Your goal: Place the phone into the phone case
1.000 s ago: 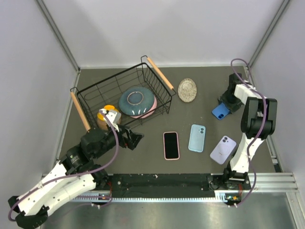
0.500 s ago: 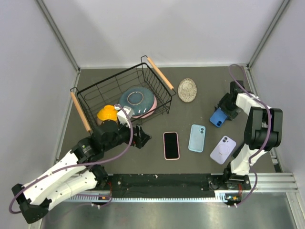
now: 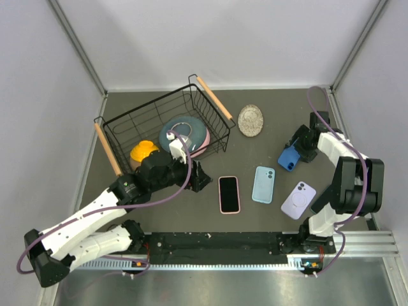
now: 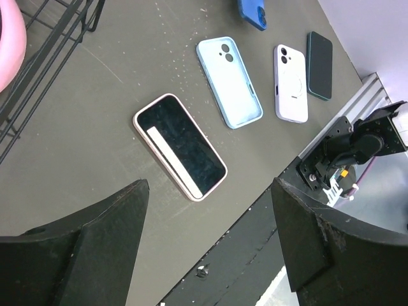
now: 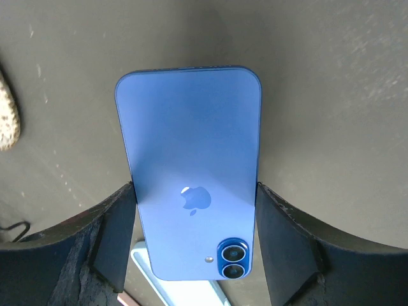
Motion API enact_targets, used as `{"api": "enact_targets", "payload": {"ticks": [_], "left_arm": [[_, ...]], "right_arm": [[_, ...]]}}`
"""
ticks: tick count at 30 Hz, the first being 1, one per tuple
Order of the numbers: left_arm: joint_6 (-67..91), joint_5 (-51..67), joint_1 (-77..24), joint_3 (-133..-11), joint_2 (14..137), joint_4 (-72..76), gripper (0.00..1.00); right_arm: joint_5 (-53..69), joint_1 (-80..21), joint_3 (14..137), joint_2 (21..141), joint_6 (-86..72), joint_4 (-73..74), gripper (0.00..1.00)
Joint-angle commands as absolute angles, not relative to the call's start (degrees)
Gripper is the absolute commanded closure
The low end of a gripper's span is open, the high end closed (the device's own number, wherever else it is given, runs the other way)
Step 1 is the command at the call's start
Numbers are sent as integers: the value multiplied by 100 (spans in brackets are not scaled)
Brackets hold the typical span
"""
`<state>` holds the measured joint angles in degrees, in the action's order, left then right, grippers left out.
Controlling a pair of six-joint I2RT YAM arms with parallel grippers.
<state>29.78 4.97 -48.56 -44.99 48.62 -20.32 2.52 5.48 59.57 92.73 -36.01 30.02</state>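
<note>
- The right gripper (image 3: pixel 294 153) sits at the right of the top view, closed on the long edges of the blue phone (image 3: pixel 290 158), which is close to the upper right corner of the light blue case.
- The right wrist view shows what the top view cannot: the blue phone (image 5: pixel 191 172) is back side up with its camera pair at the lower end, and the right gripper (image 5: pixel 194 242) has a finger pressed against each side. Neither view shows whether the phone is clear of the worktop.
- The left gripper (image 3: pixel 197 178) is in the middle of the top view. In the left wrist view the left gripper (image 4: pixel 207 236) is spread wide with nothing between its fingers.
- Below centre in the top view lie a pink-edged phone (image 3: pixel 229 194), a light blue case (image 3: pixel 263 184) and a lilac case (image 3: pixel 298 199), side by side and apart.
- The left wrist view shows a dark green phone (image 4: pixel 319 56), just beside the lilac case (image 4: pixel 291 83) at the upper right.
- A wire basket (image 3: pixel 127 127) at the upper left holds a blue bowl (image 3: pixel 182 134).
</note>
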Motion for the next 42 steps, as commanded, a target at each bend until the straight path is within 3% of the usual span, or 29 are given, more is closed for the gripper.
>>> {"api": "enact_targets", "payload": {"ticks": [1,26,42], "left_arm": [[3041,685,-4922,-4913,5115,-1547,18],[3551,1521,-5291,-6064,7794,-114,25],[3410,1828,-5616,-6644,8842,185,30]], "right_arm": [[650,352,5722,8615,-3717,2593,54],[1564,-1511,3754,5195,-5931,2092,61],[1872,-1679,3313,4114,-6451,2118,61]]}}
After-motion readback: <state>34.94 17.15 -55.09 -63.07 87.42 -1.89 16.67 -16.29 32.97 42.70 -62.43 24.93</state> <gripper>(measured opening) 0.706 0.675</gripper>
